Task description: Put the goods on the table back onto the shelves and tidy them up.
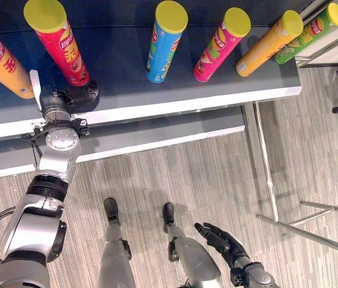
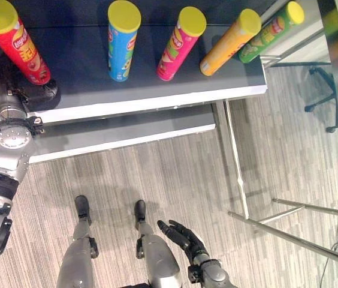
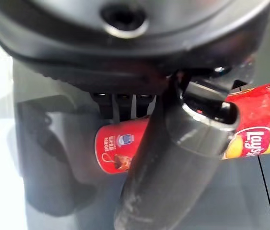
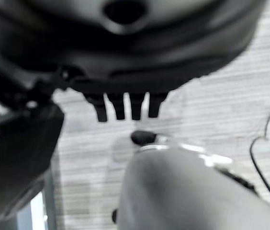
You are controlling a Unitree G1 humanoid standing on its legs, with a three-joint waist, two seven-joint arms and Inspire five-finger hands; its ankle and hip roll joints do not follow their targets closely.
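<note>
Fingers and thumb of the left hand (image 1: 76,96) wrap the base of the tall red cylindrical chip can with yellow lid (image 1: 58,41), upright on the dark shelf (image 1: 175,90). Right hand (image 1: 222,240) hangs low, fingers relaxed, holding nothing.

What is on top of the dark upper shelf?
Six yellow-lidded chip cans stand on the shelf: orange can, red can, blue can, pink can, another orange can, green can. The left robot hand covers the red can's base.
</note>
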